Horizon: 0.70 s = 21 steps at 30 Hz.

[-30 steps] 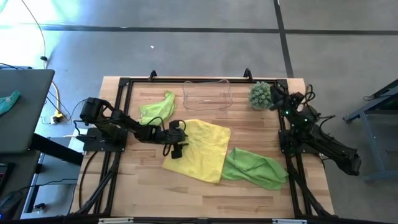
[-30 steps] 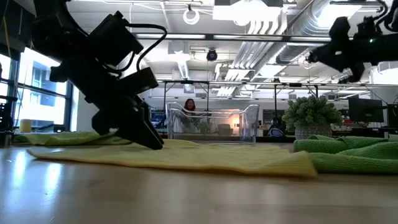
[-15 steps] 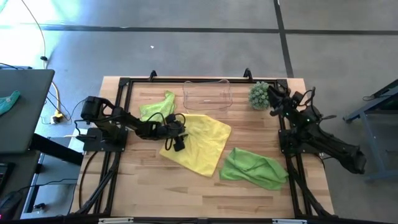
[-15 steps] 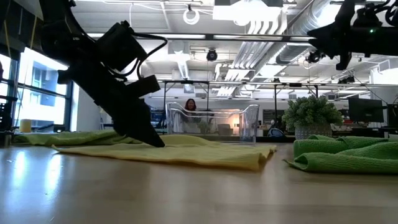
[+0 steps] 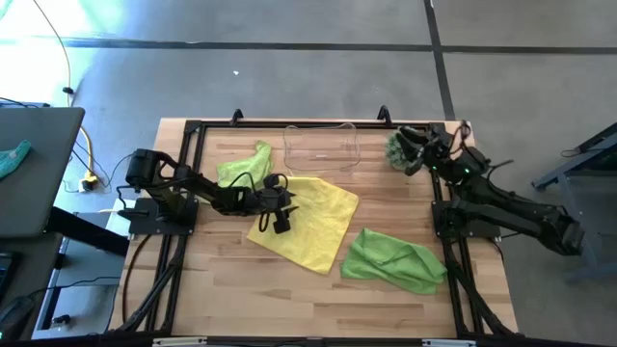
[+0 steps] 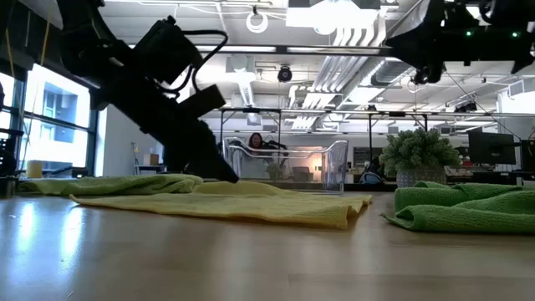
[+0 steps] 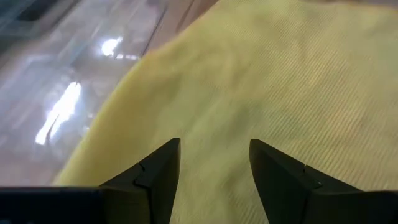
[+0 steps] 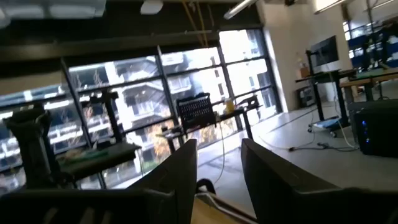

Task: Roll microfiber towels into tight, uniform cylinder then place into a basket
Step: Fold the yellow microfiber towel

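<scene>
High view: left pincer [image 5: 281, 214] open over yellow towel [image 5: 318, 226].

Yellow towel [image 5: 310, 221] lay spread flat, unrolled, just in front of the clear basket [image 5: 321, 147], which stood upright. One lime green towel [image 5: 243, 166] lay crumpled left of the basket; the other [image 5: 392, 260] lay bunched right of the yellow towel.

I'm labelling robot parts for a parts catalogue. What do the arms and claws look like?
Both arms are matte black with jointed links and loose black cables. The left claw has two dark, wedge-shaped fingers; the right claw matches. Small green lights glow on the right arm.
</scene>
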### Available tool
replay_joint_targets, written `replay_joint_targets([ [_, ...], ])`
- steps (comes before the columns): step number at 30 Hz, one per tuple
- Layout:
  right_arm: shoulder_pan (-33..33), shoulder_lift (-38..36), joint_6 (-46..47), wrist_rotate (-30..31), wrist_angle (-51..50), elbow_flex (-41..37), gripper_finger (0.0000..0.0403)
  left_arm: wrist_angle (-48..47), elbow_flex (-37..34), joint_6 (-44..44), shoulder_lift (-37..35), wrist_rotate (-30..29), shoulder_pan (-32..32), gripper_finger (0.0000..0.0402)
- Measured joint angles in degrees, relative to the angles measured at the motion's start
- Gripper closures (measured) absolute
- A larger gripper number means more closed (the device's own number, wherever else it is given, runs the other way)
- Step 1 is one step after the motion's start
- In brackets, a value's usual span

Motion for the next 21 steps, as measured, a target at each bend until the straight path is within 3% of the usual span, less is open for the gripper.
replay_joint_targets([
  [9, 9.7, 13.4, -3.1, -0.3, -15.1, 8.3, 0.0284, 0.0, 5.4, 2.6, 0.0, 3.7, 0.0, 0.022],
  [21, 25.0, 29.8, -1.4, -0.3, -15.8, 9.9, 0.0284, -0.2, 8.3, 2.2, 0.0, 3.4, 0.1, 0.022],
])
